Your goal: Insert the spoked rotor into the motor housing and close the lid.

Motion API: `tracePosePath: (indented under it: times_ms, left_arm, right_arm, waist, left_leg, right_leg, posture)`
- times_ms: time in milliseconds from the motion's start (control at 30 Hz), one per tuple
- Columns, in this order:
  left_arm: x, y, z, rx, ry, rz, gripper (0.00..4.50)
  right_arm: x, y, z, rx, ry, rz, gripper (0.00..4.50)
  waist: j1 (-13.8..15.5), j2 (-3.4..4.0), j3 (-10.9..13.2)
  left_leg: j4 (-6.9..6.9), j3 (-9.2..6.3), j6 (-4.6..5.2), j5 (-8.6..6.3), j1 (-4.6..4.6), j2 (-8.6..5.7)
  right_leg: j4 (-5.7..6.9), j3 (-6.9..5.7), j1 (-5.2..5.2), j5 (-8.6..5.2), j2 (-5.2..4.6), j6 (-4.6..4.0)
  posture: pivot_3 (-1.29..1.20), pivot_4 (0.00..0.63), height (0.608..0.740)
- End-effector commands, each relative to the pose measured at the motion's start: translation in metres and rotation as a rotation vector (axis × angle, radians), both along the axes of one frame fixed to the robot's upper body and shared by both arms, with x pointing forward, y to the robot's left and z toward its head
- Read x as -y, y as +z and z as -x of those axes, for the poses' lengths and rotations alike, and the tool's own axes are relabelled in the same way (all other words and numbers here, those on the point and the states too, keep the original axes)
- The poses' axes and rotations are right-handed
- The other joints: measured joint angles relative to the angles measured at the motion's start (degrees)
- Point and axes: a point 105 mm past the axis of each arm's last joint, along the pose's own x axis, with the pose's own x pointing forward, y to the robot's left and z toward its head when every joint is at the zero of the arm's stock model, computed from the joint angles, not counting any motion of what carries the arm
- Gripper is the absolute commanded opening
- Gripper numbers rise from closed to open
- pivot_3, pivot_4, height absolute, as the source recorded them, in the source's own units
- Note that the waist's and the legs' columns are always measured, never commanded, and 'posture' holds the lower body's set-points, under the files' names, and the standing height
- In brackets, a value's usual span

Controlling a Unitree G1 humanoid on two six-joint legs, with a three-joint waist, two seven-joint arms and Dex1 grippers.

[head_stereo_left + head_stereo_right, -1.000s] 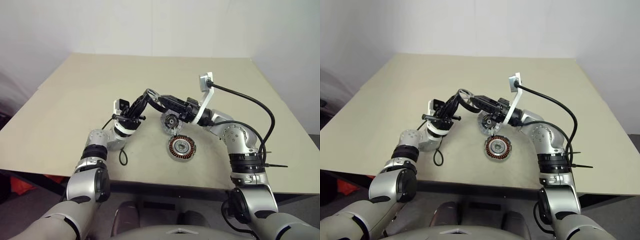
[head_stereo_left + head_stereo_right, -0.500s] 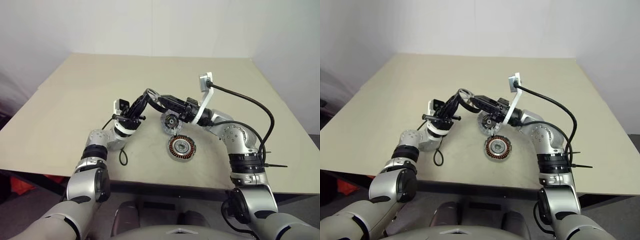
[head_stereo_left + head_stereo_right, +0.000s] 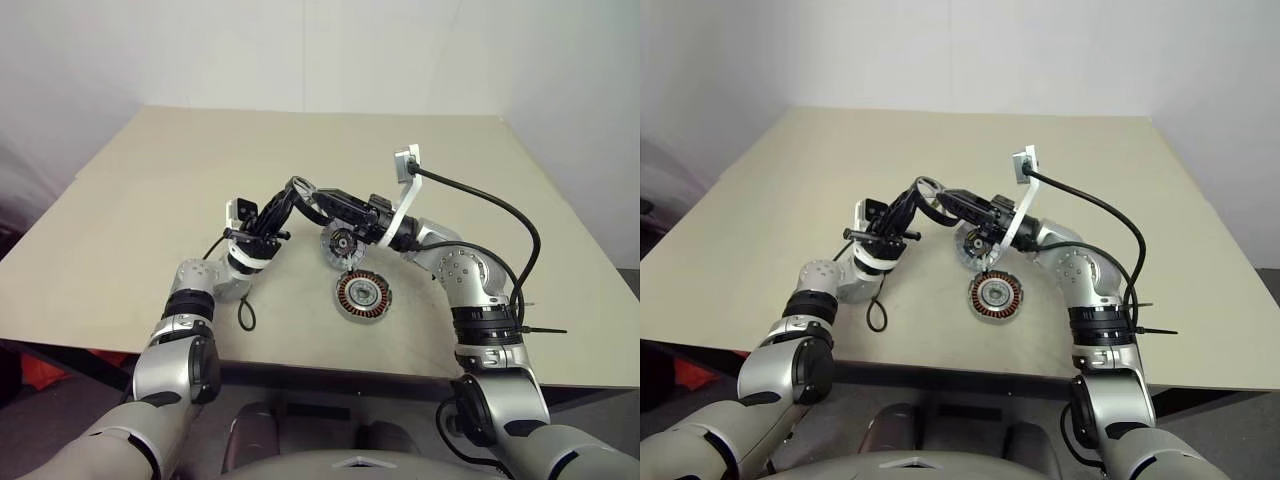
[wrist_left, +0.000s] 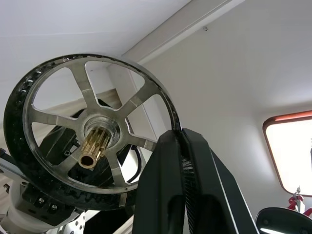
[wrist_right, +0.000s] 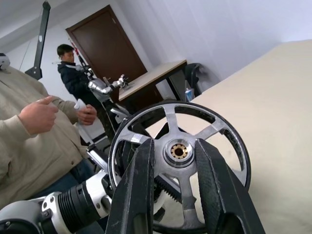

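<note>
**A:** You had both arms raised over the middle of the beige table (image 3: pixel 150 200), and between them sat the spoked rotor (image 4: pixel 92 131), that flat disc with the black rim and the silver wheel-like face. Where was it exactly?

**B:** Up in the air, well above the tabletop. Your left gripper (image 4: pixel 183 146) had its two black fingers pressed together on the black rim, pinching the disc by its edge. The brass-coloured splined shaft at the hub pointed out of the silver face.

**A:** And your right gripper (image 5: pixel 173 161)?

**B:** Its fingers were spread partway, one on either side of the hub, lying across the spoked face. Whether the pads actually pressed the disc, I couldn't tell from there.

**A:** The motor housing (image 3: pixel 362 295), the round shallow metal cup with the copper-orange windings around a silvery centre?

**B:** You had it lying flat on the table, open side up, below the right forearm. The lid (image 3: pixel 338 243), a round silvery disc with a dark centre, stood tilted up just beyond it, close under the grippers.

**A:** Anyone around?

**B:** In the right wrist view, a person in a beige jacket (image 5: pixel 29 141) stood close by, and another in dark clothes (image 5: pixel 73 78) by a brown door.
</note>
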Motion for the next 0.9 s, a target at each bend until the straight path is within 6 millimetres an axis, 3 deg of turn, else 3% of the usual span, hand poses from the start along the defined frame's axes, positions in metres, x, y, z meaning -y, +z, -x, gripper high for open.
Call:
tracePosePath:
  times_ms: [33, 167, 333, 900]
  left_arm:
    - [0.0087, 0.0170, -0.0006, 0.055, -0.037, 0.025, 0.00]
    - [0.0091, 0.0162, -0.0007, 0.054, -0.035, 0.022, 0.00]
    - [0.0090, 0.0158, -0.0010, 0.055, -0.031, 0.020, 0.00]
    - [0.0053, 0.0109, -0.0039, 0.037, -0.004, 0.002, 0.00]
  right_arm:
    - [-0.0102, 0.0011, 0.0004, 0.006, 0.024, 0.026, 1.42]
    - [-0.0104, 0.0029, -0.0008, 0.008, 0.022, 0.020, 1.42]
    - [-0.0098, 0.0040, -0.0021, 0.008, 0.017, 0.017, 0.28]
    - [-0.0052, 0.0059, -0.0080, 0.033, -0.021, 0.023, 0.28]
  waist:
    - [0.0, 0.00, 0.0]
    - [0.0, 0.00, 0.0]
    - [0.0, 0.00, 0.0]
    - [0.0, 0.00, 0.0]
  left_leg:
    - [0.00, 0.00, 0.00, 0.00, 0.00, 0.00]
    - [0.00, 0.00, 0.00, 0.00, 0.00, 0.00]
    - [0.00, 0.00, 0.00, 0.00, 0.00, 0.00]
    - [-0.01, 0.00, 0.00, 0.00, 0.00, 0.00]
  right_leg:
    - [0.00, 0.00, 0.00, 0.00, 0.00, 0.00]
    - [0.00, 0.00, 0.00, 0.00, 0.00, 0.00]
    - [0.00, 0.00, 0.00, 0.00, 0.00, 0.00]
    - [0.00, 0.00, -0.01, 0.00, 0.00, 0.00]
  posture:
    - [0.00, 0.000, 0.740]
    - [0.00, 0.000, 0.740]
    - [0.00, 0.000, 0.740]
    - [0.00, 0.000, 0.740]
